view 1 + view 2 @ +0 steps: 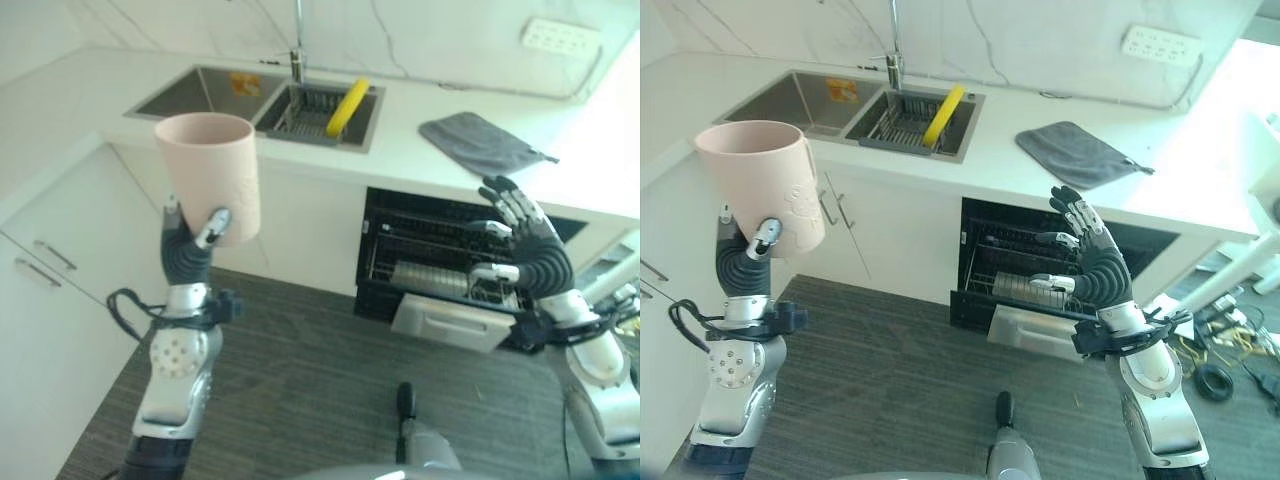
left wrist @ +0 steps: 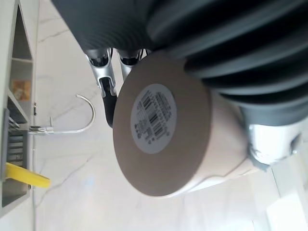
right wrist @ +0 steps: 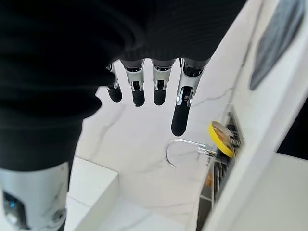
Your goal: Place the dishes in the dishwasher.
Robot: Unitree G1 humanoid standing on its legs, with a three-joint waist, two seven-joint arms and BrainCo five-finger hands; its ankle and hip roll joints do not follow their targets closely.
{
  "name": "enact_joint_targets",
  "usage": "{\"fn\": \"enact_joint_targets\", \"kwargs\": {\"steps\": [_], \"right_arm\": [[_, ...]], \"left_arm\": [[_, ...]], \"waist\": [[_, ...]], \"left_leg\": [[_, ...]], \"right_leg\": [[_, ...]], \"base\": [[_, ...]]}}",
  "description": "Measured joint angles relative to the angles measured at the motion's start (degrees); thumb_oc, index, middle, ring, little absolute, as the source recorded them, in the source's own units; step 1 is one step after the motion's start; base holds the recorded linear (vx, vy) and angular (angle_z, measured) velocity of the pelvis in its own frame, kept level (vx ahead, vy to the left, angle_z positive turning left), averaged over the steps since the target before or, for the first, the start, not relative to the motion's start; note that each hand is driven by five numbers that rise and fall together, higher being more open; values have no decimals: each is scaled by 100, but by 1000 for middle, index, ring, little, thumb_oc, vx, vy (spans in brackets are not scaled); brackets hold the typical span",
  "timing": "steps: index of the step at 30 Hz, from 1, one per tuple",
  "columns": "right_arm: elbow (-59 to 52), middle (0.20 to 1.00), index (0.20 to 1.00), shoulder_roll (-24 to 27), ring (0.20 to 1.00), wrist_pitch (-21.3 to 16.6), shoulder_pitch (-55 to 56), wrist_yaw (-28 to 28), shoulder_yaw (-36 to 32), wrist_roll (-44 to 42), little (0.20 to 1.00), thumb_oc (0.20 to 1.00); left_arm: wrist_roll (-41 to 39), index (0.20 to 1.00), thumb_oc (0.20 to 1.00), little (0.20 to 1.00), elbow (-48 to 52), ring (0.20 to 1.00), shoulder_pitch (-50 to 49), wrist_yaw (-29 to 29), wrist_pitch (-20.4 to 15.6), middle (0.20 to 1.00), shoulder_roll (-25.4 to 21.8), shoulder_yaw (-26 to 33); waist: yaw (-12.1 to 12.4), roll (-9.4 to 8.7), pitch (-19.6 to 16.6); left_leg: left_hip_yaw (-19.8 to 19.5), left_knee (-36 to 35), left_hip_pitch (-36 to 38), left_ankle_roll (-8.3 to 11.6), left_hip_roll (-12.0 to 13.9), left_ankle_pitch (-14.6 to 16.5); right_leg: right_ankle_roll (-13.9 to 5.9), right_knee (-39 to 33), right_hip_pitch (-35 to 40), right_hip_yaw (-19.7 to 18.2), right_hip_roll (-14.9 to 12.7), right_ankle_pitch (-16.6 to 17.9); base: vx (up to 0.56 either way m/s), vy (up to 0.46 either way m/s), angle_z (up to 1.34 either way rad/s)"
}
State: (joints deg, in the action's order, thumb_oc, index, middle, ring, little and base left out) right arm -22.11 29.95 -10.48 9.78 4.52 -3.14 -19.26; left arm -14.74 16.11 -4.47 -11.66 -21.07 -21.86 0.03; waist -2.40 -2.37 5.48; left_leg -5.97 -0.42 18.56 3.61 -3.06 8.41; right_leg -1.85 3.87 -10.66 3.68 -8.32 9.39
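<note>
**Pink cup aloft, dishwasher rack waiting**

While the left hand [image 1: 188, 250] clamps its fingers round the pink cup [image 1: 210, 175], held upright left of the open dishwasher [image 1: 440, 265], the right hand [image 1: 1090, 265] hovers before its pulled-out rack [image 1: 1030, 290], fingers spread, empty. Probably light, rigid, smooth-walled plastic; grip the wall low. Beyond, a yellow item [image 1: 347, 106] lies in the sink basket.

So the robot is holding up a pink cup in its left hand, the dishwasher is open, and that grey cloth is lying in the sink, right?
Not quite. The grey cloth lies on the white counter above the open dishwasher, not in the sink, as the right eye view shows. The rest holds: the left hand holds up the pink cup.
</note>
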Motion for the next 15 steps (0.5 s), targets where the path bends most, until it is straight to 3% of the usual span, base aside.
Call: {"fn": "enact_joint_targets", "kwargs": {"steps": [1, 2, 4, 7, 8, 10, 12, 13, 14, 15], "right_arm": [[2, 1000, 1000, 56, 1000, 9, -44, -6, 15, 0, 1000, 1000], [5, 1000, 1000, 69, 1000, 12, -197, -23, 56, -5, 1000, 1000], [96, 1000, 1000, 296, 1000, 132, -791, -73, 271, -24, 1000, 1000], [120, 1000, 1000, 510, 1000, 217, -1252, -134, 199, -345, 1000, 1000], [134, 1000, 1000, 473, 1000, 252, -1245, -133, 263, -453, 1000, 1000], [51, 1000, 1000, 412, 1000, 323, -974, -86, 273, -456, 1000, 1000], [50, 1000, 1000, 401, 1000, 363, -759, 18, 269, -456, 1000, 1000], [50, 1000, 1000, 392, 1000, 367, -678, 18, 264, -454, 1000, 1000], [45, 1000, 1000, 271, 1000, 367, -638, -12, 265, -452, 1000, 1000], [14, 1000, 1000, 140, 1000, 354, -746, -57, 308, -447, 1000, 1000]], "left_arm": [[2, 200, 200, 200, -4, 200, 18, -3, 9, 200, -90, 20], [6, 200, 200, 200, 15, 200, 12, -17, 20, 200, -117, 22], [7, 200, 200, 200, 137, 200, 46, -72, 78, 200, -123, -12], [11, 200, 200, 200, 239, 200, 337, -127, 120, 200, -213, -6], [14, 200, 200, 200, 245, 200, 326, -173, 150, 200, -252, -11], [16, 200, 200, 200, 441, 200, 250, -220, 175, 200, -277, 17], [20, 200, 200, 200, 601, 200, 164, -255, 147, 200, -348, 34], [18, 200, 200, 200, 601, 200, 127, -267, 147, 200, -344, 36], [21, 200, 200, 200, 589, 200, 35, -264, 96, 200, -323, 41], [21, 200, 200, 200, 562, 200, -44, -274, 71, 200, -265, -14]], "waist": [[23, -15, -23], [120, 148, -7], [144, 328, -7], [116, 304, -10], [109, 253, -7], [156, 149, 31], [221, -68, 127], [269, -136, 186], [319, -236, 272], [392, -268, 339]], "left_leg": [[20, 1, 90, 101, 69, 66], [63, 203, 37, 159, 268, 66], [300, 573, 41, 210, 550, 35], [489, 1070, -13, 334, 818, -59], [492, 1486, -183, 491, 818, -263], [583, 2825, -767, 356, 883, -526], [446, 3708, -1879, 100, 686, -152], [424, 3757, -2386, 54, 607, -123], [368, 3468, -2890, -52, 427, -62], [357, 2279, -3014, -96, 122, -75]], "right_leg": [[-324, -56, 117, 13, 21, 56], [-161, -47, 142, 79, 244, 75], [227, 390, 50, 601, 568, -270], [552, 494, 144, 535, 1007, -635], [650, 374, 269, 470, 1131, -658], [853, -135, 671, 237, 1215, -644], [1040, -452, 814, -4, 1168, -587], [1008, -573, 909, -24, 1152, -604], [916, -702, 1050, -41, 1089, -592], [710, -829, 1147, -111, 1023, -569]], "base": [[238, -532, 34], [235, -527, -23], [207, -456, -58], [174, -413, -49], [126, -398, -65], [88, -300, -46], [110, -219, -34], [139, -84, -36], [104, 16, -37], [70, 69, -49]]}}
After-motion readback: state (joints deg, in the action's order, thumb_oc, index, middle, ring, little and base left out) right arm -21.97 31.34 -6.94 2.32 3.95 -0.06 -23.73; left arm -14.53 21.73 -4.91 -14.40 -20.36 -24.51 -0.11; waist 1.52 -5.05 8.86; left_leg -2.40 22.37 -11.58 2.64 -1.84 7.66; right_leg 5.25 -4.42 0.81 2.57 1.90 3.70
